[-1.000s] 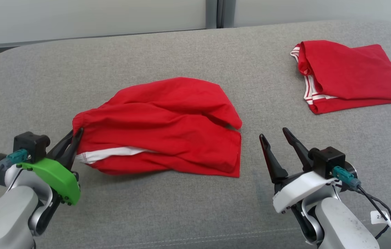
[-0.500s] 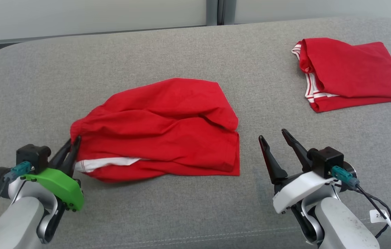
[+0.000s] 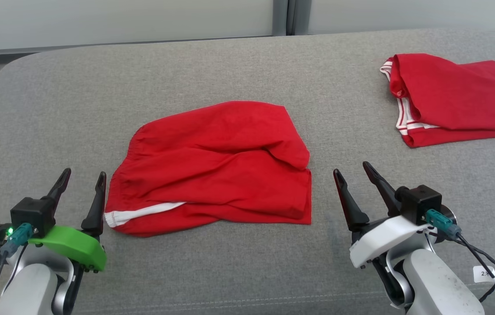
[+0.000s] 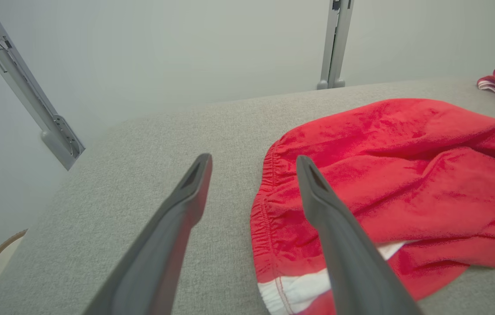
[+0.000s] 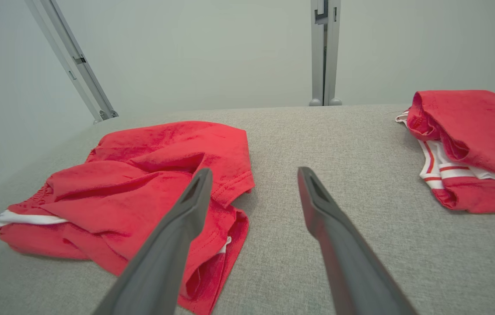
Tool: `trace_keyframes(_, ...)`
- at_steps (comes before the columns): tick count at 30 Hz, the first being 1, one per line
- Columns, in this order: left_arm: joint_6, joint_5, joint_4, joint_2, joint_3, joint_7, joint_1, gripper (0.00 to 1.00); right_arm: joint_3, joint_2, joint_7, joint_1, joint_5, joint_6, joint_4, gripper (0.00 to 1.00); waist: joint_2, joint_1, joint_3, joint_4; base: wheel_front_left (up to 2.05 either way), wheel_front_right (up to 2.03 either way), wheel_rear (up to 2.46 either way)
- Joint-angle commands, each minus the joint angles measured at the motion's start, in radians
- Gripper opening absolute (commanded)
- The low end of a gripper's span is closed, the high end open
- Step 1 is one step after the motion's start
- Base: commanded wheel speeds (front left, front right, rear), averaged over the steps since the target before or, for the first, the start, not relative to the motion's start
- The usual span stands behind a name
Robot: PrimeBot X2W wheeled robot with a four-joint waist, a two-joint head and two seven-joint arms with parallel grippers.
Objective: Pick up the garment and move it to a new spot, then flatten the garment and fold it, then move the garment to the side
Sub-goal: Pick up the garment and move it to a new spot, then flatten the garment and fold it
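The garment point(image 3: 216, 162), red shorts with a white stripe down one side, lies crumpled in loose folds on the middle of the grey padded table point(image 3: 247, 70). The left wrist view shows its elastic waistband point(image 4: 269, 210) and the right wrist view its hem side point(image 5: 151, 175). My left gripper point(image 3: 82, 177) stands open just left of the waistband edge, with nothing between its fingers. My right gripper point(image 3: 353, 168) is open too, a short way right of the shorts, holding nothing.
A second red garment point(image 3: 453, 103) with white-striped trim lies folded at the table's far right, also seen as a folded red garment point(image 5: 470, 144) in the right wrist view. Bare grey table surface lies in front of the shorts and to their left. A pale wall with metal posts stands behind the table.
My left gripper has opened and let go of the waistband, which has dropped flat onto the table. The head camera has shifted slightly. The right gripper stays open and still.
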Motion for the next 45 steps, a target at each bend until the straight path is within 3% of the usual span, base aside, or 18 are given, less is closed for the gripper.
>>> trace_keyframes(1, 0.01, 0.029, -0.032, -0.015, 0.033, -0.001, 0.03, 1.0, -0.003, -0.002, -0.004, 0.009, 0.004, 0.0, -0.004, 1.0, -0.0001, 0.0, -0.003, 0.008, 0.0, 0.0, 0.0)
trace_keyframes(11, 0.044, 0.232, -0.288, -0.138, 0.256, 0.0, 0.203, 1.0, 0.044, -0.024, -0.004, 0.006, 0.041, 0.0, 0.048, 1.0, -0.0001, 0.0, -0.016, 0.038, 0.0, 0.0, 0.0)
trace_keyframes(17, 0.048, 0.296, -0.398, -0.206, 0.37, 0.0, 0.294, 1.0, 0.105, -0.033, 0.003, -0.001, 0.093, 0.0, 0.113, 1.0, -0.0001, 0.0, -0.029, 0.054, 0.0, 0.0, 0.0)
trace_keyframes(27, -0.019, 0.366, -0.43, -0.289, 0.478, 0.0, 0.357, 1.0, 0.236, -0.054, 0.042, -0.059, 0.19, 0.0, 0.233, 1.0, -0.0001, 0.0, -0.051, 0.096, 0.0, 0.0, 0.0)
trace_keyframes(40, -0.07, 0.416, -0.413, -0.344, 0.51, 0.0, 0.345, 1.0, 0.32, -0.042, 0.046, -0.137, 0.255, 0.0, 0.386, 1.0, -0.0001, 0.0, -0.057, 0.151, 0.0, 0.0, 0.0)
trace_keyframes(42, -0.077, 0.423, -0.411, -0.35, 0.512, 0.0, 0.343, 1.0, 0.33, -0.038, 0.039, -0.148, 0.264, 0.0, 0.408, 0.92, -0.0001, 0.0, -0.057, 0.161, 0.0, 0.0, 0.0)
trace_keyframes(43, -0.078, 0.424, -0.41, -0.352, 0.513, 0.0, 0.343, 1.0, 0.333, -0.036, 0.035, -0.154, 0.268, 0.0, 0.42, 0.73, -0.0001, 0.0, -0.057, 0.165, 0.0, 0.0, 0.0)
trace_keyframes(44, -0.08, 0.426, -0.409, -0.354, 0.515, 0.0, 0.344, 1.0, 0.335, -0.034, 0.032, -0.16, 0.273, 0.0, 0.431, 0.42, -0.0001, 0.0, -0.057, 0.168, 0.0, 0.0, 0.0)
trace_keyframes(45, -0.083, 0.429, -0.408, -0.356, 0.516, 0.0, 0.345, 1.0, 0.336, -0.032, 0.028, -0.165, 0.275, 0.0, 0.443, 0.22, -0.0001, 0.0, -0.056, 0.172, 0.0, 0.0, 0.0)
